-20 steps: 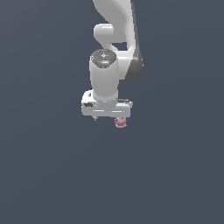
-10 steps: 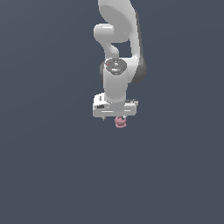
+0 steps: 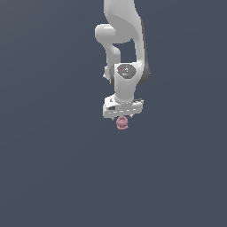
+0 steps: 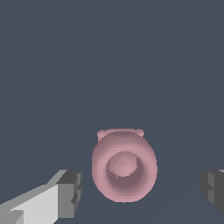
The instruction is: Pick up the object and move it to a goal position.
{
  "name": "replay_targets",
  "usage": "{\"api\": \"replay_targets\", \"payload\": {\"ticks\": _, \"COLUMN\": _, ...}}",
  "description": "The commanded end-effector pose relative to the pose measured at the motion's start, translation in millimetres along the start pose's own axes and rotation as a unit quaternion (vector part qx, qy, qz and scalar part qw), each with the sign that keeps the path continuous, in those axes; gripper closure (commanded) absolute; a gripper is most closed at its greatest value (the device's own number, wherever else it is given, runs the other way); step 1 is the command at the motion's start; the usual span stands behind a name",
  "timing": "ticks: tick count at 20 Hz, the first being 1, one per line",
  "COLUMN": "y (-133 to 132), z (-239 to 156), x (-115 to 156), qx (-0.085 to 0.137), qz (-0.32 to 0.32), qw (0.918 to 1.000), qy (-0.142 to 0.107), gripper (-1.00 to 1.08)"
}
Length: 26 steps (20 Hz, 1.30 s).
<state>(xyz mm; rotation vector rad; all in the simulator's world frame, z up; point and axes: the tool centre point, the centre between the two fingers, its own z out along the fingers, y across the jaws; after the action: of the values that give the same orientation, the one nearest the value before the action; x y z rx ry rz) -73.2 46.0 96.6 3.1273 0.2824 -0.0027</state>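
Note:
The object is a small dusty-pink lumpy rounded thing lying on the dark grey floor, just under the white hand of the arm. In the wrist view the object lies between the two grey fingertips, nearer one of them, with a gap on each side. My gripper hangs right over it in the exterior view and is open; my gripper touches nothing.
The white arm rises from the hand towards the top of the exterior view. All around lies flat dark grey floor. No goal marker shows.
The hand has slid towards the exterior view's right and now sits centred over the pink object, which has stayed where it was.

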Motion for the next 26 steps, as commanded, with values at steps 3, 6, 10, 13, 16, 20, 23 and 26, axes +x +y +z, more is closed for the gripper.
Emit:
{"api": "replay_targets", "payload": {"ticks": 3, "y": -7, "z": 6, "x": -7, "qx": 0.001, "qz": -0.012, "qw": 0.9999, "qy": 0.001, "gripper": -0.92}}
{"api": "replay_targets", "payload": {"ticks": 6, "y": -7, "z": 6, "x": -7, "qx": 0.001, "qz": -0.011, "qw": 0.9999, "qy": 0.0, "gripper": -0.92}}
{"api": "replay_targets", "payload": {"ticks": 10, "y": -7, "z": 12, "x": -8, "qx": 0.001, "qz": -0.011, "qw": 0.9999, "qy": 0.0, "gripper": -0.92}}
{"api": "replay_targets", "payload": {"ticks": 13, "y": -8, "z": 23, "x": -8, "qx": 0.001, "qz": -0.012, "qw": 0.9999, "qy": 0.001, "gripper": -0.92}}
{"api": "replay_targets", "payload": {"ticks": 16, "y": -8, "z": 38, "x": -9, "qx": 0.001, "qz": -0.012, "qw": 0.9999, "qy": 0.001, "gripper": -0.92}}
{"api": "replay_targets", "payload": {"ticks": 20, "y": -8, "z": 53, "x": -9, "qx": 0.001, "qz": -0.013, "qw": 0.9999, "qy": 0.001, "gripper": -0.92}}
{"api": "replay_targets", "payload": {"ticks": 23, "y": -8, "z": 57, "x": -9, "qx": 0.001, "qz": -0.013, "qw": 0.9999, "qy": 0.001, "gripper": -0.92}}
{"api": "replay_targets", "payload": {"ticks": 26, "y": -8, "z": 57, "x": -9, "qx": 0.001, "qz": -0.013, "qw": 0.9999, "qy": 0.001, "gripper": 1.08}}
